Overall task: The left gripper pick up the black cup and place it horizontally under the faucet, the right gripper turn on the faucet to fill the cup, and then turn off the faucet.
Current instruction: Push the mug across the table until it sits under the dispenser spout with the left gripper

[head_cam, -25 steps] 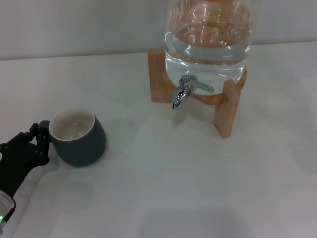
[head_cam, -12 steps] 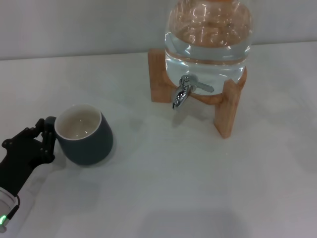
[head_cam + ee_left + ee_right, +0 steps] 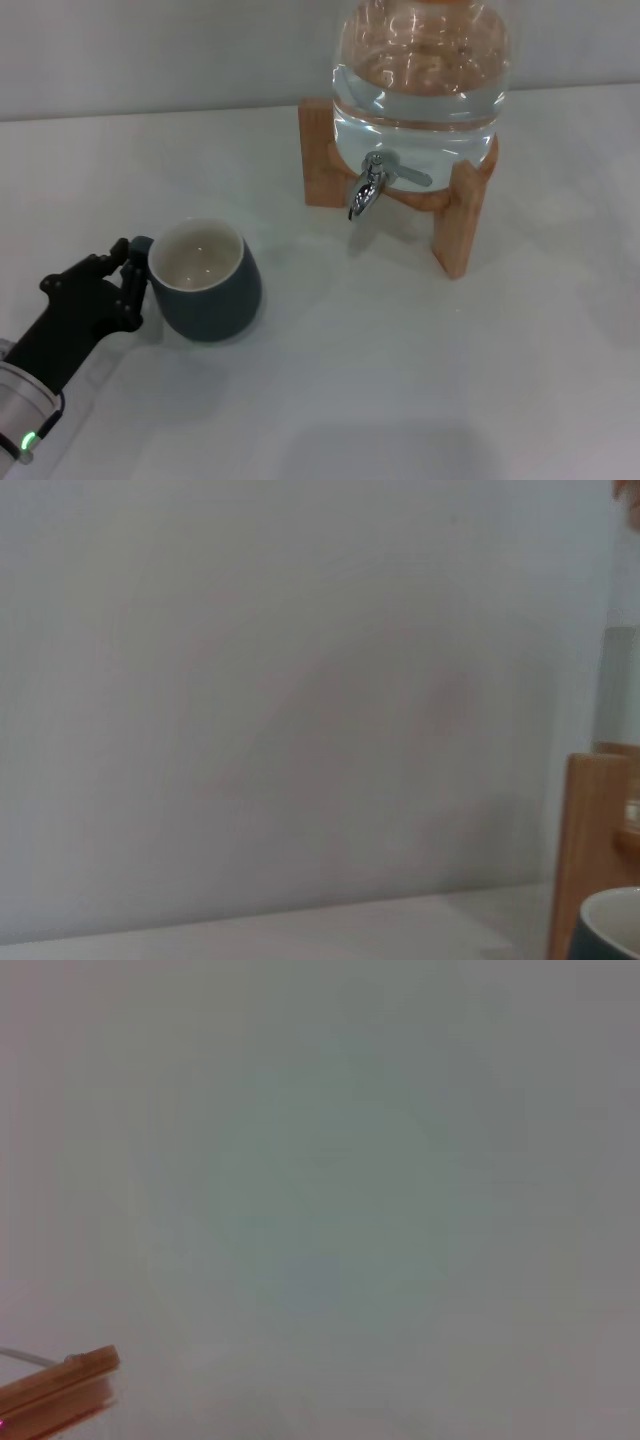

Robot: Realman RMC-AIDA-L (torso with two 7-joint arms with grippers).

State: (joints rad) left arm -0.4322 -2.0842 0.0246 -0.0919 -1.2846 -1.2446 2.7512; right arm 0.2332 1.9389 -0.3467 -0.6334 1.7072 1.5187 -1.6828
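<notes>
The black cup [image 3: 205, 280] stands upright in the head view, left of the middle, its cream inside showing. My left gripper [image 3: 135, 270] comes in from the lower left and is shut on the cup's small handle. The faucet [image 3: 367, 190], a chrome spigot with a thin lever, sticks out of the clear water jar [image 3: 420, 70] at the back right, well beyond the cup. A sliver of the cup's rim [image 3: 612, 925] shows in the left wrist view. The right gripper is out of view.
The jar rests on a wooden stand [image 3: 458, 225] whose legs reach toward the front. The same stand's leg [image 3: 590, 850] appears in the left wrist view, and a wooden edge [image 3: 60, 1390] in the right wrist view. A white tabletop [image 3: 400, 380] spreads around.
My left gripper has carried the cup to the right and a little forward, closer to the faucet. The jar and faucet have not moved.
</notes>
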